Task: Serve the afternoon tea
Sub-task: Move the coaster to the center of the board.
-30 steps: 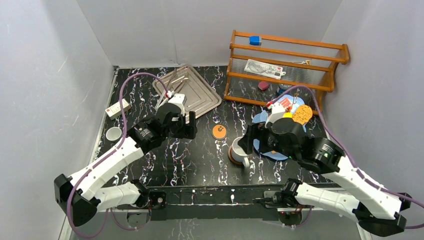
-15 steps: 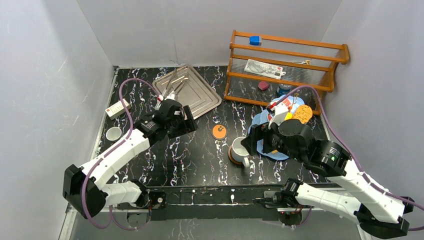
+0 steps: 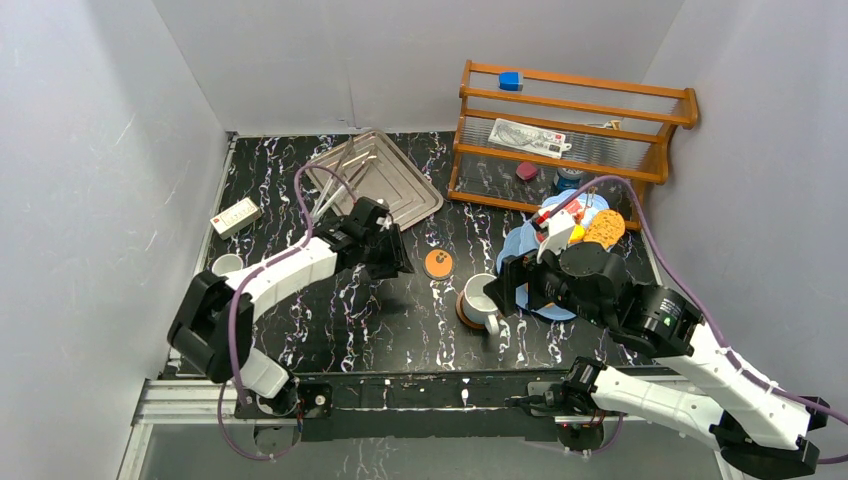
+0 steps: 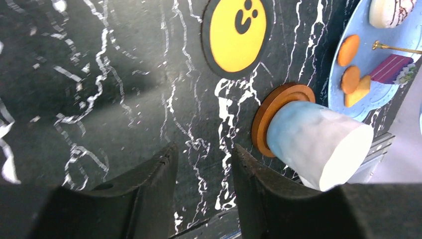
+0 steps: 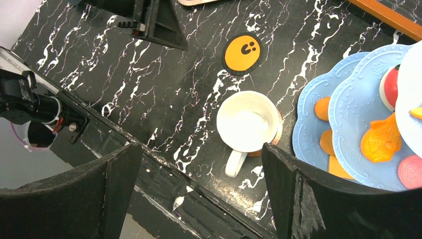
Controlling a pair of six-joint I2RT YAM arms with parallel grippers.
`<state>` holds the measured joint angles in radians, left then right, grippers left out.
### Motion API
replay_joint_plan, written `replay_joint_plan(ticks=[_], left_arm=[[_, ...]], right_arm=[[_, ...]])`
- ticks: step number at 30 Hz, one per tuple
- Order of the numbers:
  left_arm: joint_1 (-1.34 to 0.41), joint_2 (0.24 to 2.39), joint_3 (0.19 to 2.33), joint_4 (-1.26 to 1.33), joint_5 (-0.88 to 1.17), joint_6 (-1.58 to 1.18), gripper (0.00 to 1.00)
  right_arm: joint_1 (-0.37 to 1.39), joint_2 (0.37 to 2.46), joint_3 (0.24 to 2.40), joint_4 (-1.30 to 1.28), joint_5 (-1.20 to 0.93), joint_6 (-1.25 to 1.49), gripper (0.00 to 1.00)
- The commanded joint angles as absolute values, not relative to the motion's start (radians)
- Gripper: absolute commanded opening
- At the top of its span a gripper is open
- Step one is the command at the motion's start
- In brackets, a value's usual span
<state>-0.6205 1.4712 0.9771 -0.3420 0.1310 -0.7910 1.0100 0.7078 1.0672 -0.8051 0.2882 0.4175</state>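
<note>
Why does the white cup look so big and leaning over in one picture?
Left wrist view: the camera is close and angled, so the mug on its saucer looks huge, slanted and a bit soft; right wrist view: from above, it looks round and sharp.

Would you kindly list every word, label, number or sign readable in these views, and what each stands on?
No word or number reads clearly.
Orange coaster: a black sign, two dots and a curve; no letters.
Packet on the wooden rack: print too small.
White box by the left wall: red mark, too small.
Light-blue stand: embossed mark, too blurred.
</note>
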Motion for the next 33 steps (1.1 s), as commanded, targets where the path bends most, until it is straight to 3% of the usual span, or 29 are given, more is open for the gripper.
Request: replay_joint_plan(ticks=[1,11,33], left_arm=[[-0.64,1.521,0.998,-0.179,0.193,-0.772,0.41],[-0.666,1.689,1.021,-0.018,0.171,-0.795,0.45],[-0.701,1.906,1.11,0.103,0.093,-0.866,0.36]], right_arm=[[1.013,0.703,1.055,-0.736,0.289,0.386,0.99],[1.014,0.718,1.05,-0.715,0.306,0.386,0.99],[1.013,0.713,1.062,-0.675,0.277,0.358,0.99]])
